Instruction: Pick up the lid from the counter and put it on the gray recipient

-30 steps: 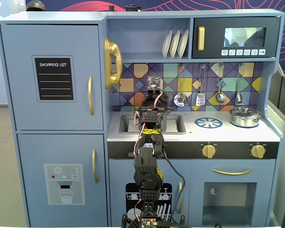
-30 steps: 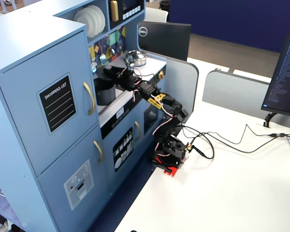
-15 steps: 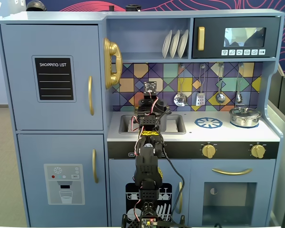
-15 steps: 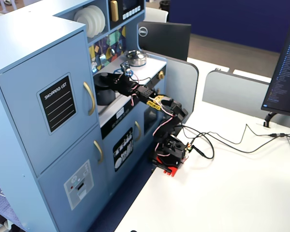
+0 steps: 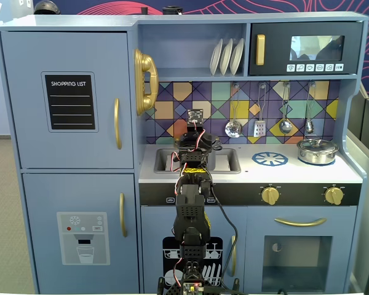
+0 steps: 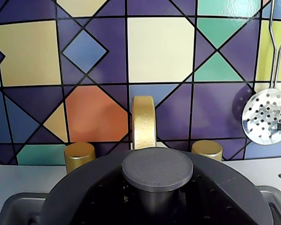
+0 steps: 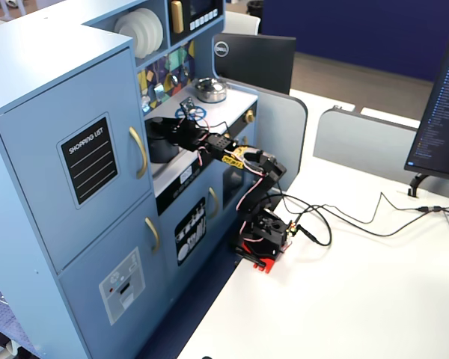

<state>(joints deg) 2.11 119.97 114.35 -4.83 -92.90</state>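
In the wrist view the dark-gray lid (image 6: 75, 192) fills the bottom of the picture, its round knob (image 6: 157, 168) in the middle. My gripper (image 6: 157, 199) is shut on that knob from both sides. In a fixed view from the side, the gripper (image 7: 168, 129) holds the lid (image 7: 157, 123) level on top of the gray recipient (image 7: 162, 149), which stands in the sink of the white counter (image 7: 228, 101). Whether lid and rim touch I cannot tell. In a fixed view from the front, the arm's wrist (image 5: 194, 140) hides both lid and pot.
A gold faucet (image 6: 144, 123) and two gold taps (image 6: 79, 155) stand right behind the lid against the tiled wall. A shiny silver lidded pot (image 5: 318, 150) sits at the counter's right, next to the printed burner circle (image 5: 270, 158). Utensils (image 5: 234, 128) hang on the wall.
The gripper came down with the lid from above the sink to the top of the gray pot. The arm's forearm dropped lower and stretched further in.
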